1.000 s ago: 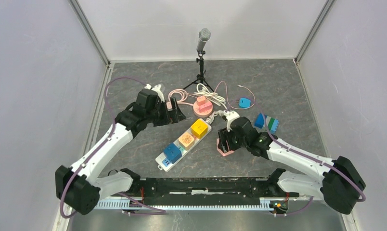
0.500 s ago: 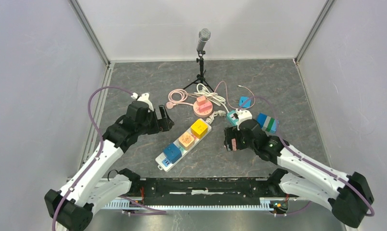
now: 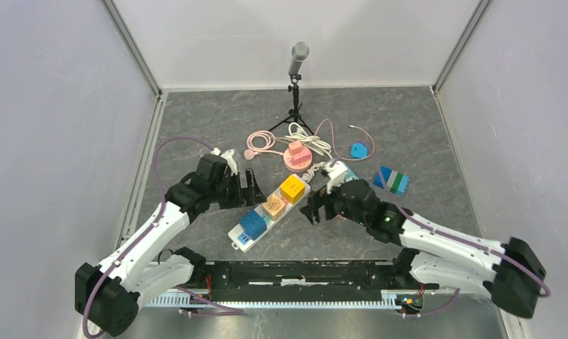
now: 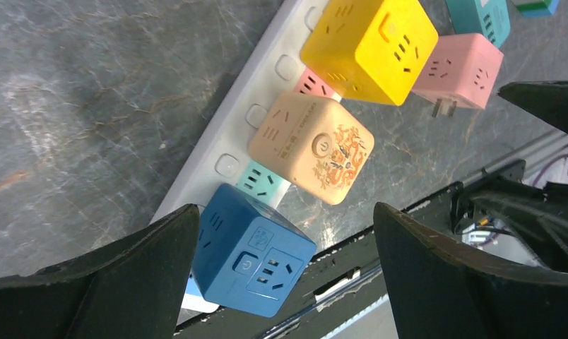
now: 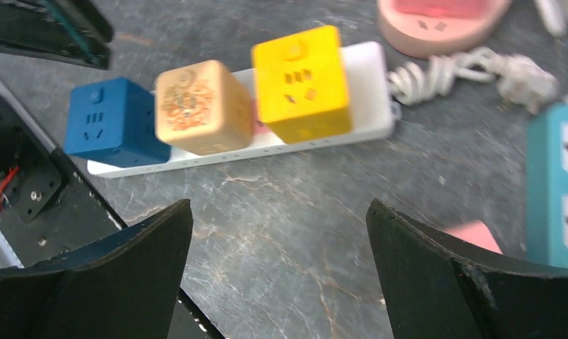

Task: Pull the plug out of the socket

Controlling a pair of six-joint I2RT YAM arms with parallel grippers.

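Left gripper (image 4: 285, 210) wide, right gripper (image 5: 279, 205) wide, power strip (image 4: 221, 131) end under blue plug (image 4: 256, 258)

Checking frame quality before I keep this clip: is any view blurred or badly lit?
Top external: sharp, evenly lit, soft shadows only. Left wrist: crisp, the pattern on the peach cube reads clearly. Right wrist: smeared, the edges of the yellow cube and the power strip look soft.

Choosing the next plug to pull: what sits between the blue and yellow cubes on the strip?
A peach cube, plugged into the white strip between the blue cube and yellow cube; clearest in the left wrist view.
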